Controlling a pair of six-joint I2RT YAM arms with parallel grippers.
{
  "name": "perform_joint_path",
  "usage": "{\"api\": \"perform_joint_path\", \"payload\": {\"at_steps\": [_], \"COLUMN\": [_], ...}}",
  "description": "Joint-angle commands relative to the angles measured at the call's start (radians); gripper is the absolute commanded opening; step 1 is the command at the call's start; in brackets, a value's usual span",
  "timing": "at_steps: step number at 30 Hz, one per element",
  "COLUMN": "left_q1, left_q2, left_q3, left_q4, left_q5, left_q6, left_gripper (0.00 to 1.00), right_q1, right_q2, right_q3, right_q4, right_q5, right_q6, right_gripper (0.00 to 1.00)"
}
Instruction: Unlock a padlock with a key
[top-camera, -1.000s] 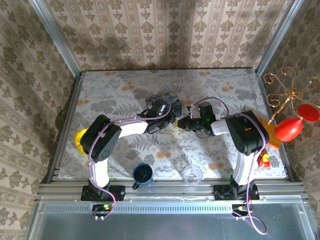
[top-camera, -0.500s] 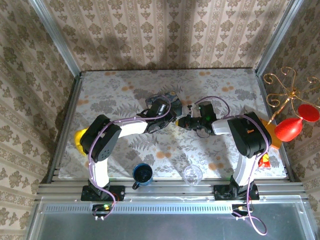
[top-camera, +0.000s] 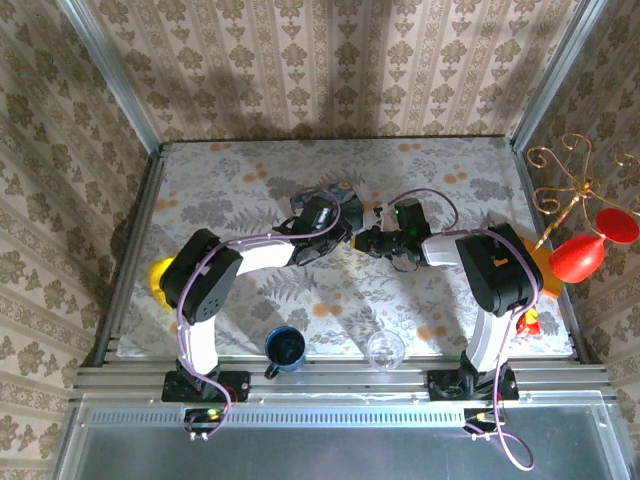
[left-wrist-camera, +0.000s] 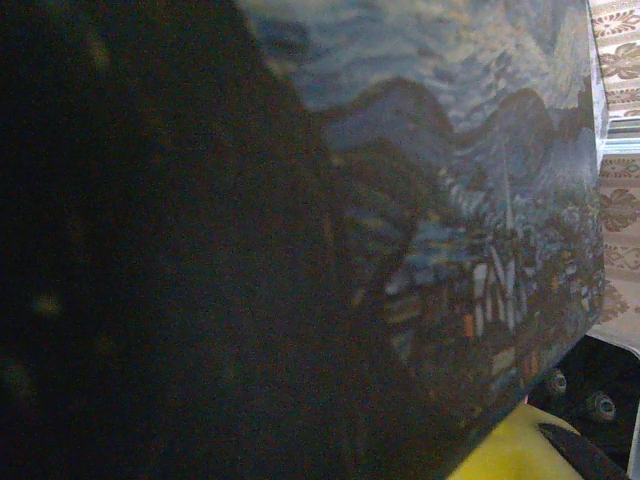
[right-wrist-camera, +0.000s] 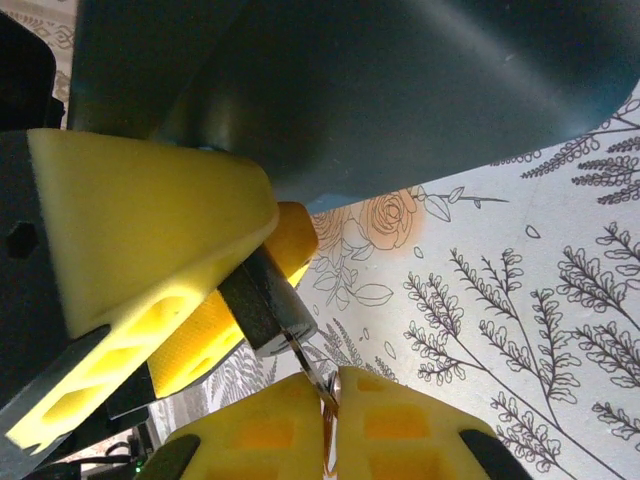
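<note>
Right wrist footage is where the step in hand can be read. The key (right-wrist-camera: 308, 368) is pinched between the closed yellow fingers of the right pincer (right-wrist-camera: 328, 392), and its thin blade is pointed up at the end face of the padlock (right-wrist-camera: 262, 303). The padlock, a small dark grey body, is clamped between the yellow fingers of the left pincer (right-wrist-camera: 250, 285) and appears to be held off the flowered worktop (right-wrist-camera: 520, 300). The blade's tip is seen touching the padlock's face, but whether it has entered the keyway cannot be told. In the top external view the two pincers are met tip to tip near the worktop's middle, just in front of the blue painted tin (top-camera: 338, 191).

Insertion is judged to be the step in hand, with the turn not yet made. For the next move, the blade would have to be lined up with the keyway, pushed in along the padlock's axis, and then twisted against a firm left grip. A skewed push is judged likely to bend the thin blade or make it slip between the fingers.
</note>
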Motion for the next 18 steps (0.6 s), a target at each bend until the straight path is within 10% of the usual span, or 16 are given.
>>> {"api": "perform_joint_path", "payload": {"at_steps": [1, 18], "left_q1": [-0.056, -0.018], "left_q2": [-0.015, -0.036], "left_q3": [-0.028, -0.061], "left_q4": [0.005, -0.001], "left_q5": [0.199, 0.122], "left_q6": [-0.036, -0.034], "left_gripper": [0.00, 0.00], "right_q1": [0.010, -0.004], "right_q2": [-0.031, -0.176], "right_q3": [0.043, -0.135], "right_q4": [0.151, 0.107], "right_q5": [0.060, 0.109], "right_q6": [0.000, -0.056], "right_gripper": [0.11, 0.47]}}
